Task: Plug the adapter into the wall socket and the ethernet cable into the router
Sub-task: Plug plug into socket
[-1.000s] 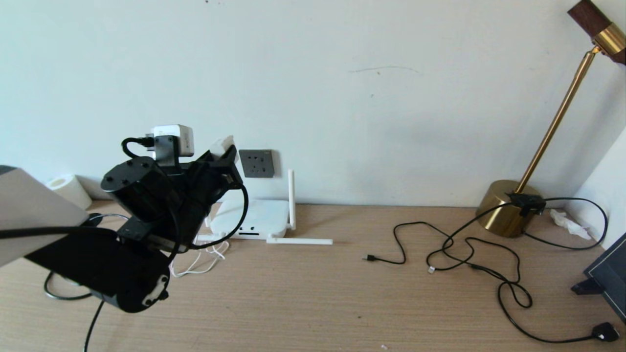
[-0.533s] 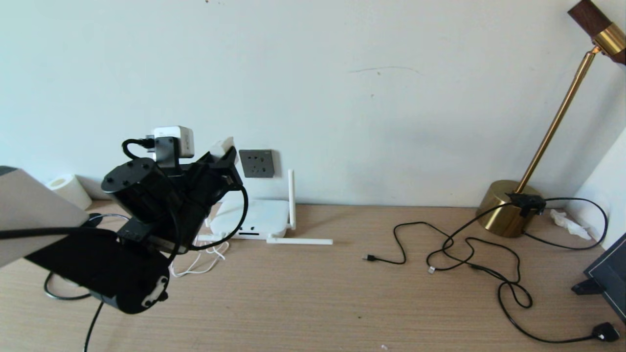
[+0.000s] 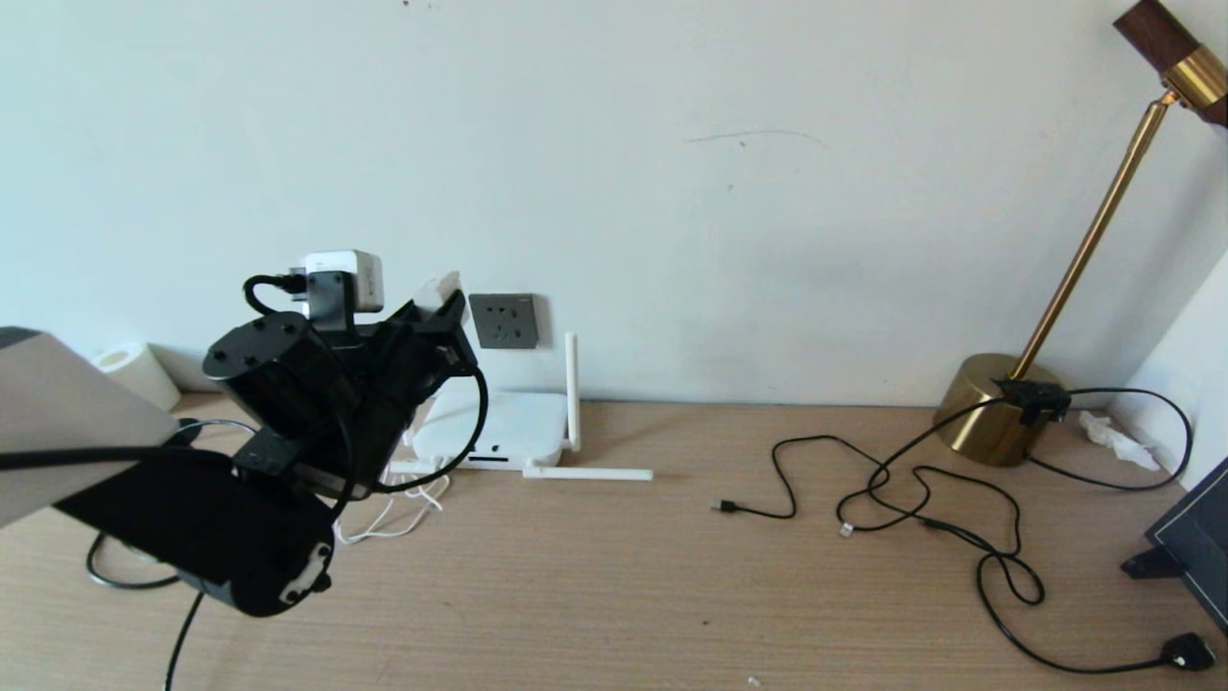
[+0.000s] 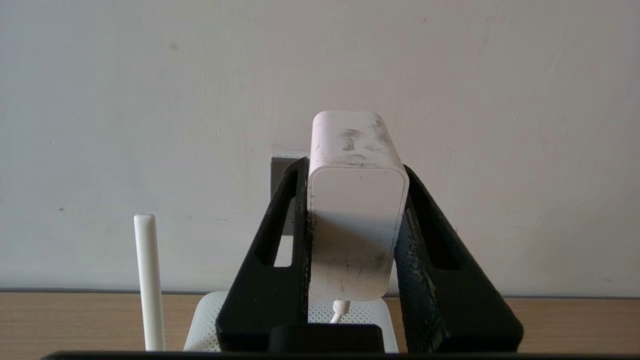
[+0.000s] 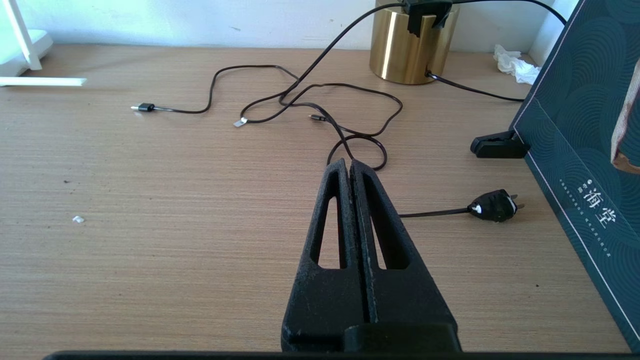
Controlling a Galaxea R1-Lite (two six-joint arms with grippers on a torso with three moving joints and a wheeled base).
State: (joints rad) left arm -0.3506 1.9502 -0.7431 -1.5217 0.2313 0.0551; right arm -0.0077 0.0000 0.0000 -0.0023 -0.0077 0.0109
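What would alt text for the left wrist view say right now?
The left gripper is shut on the white adapter, holding it up in front of a pale wall, with the dark wall socket only partly visible behind one finger. Below, the white router sits on the wooden table with one antenna standing upright.

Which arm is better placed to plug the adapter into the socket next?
Left. The left gripper already clamps the adapter, held just in front of the wall socket. The right gripper is shut, empty, over the desk among the lamp's cables.
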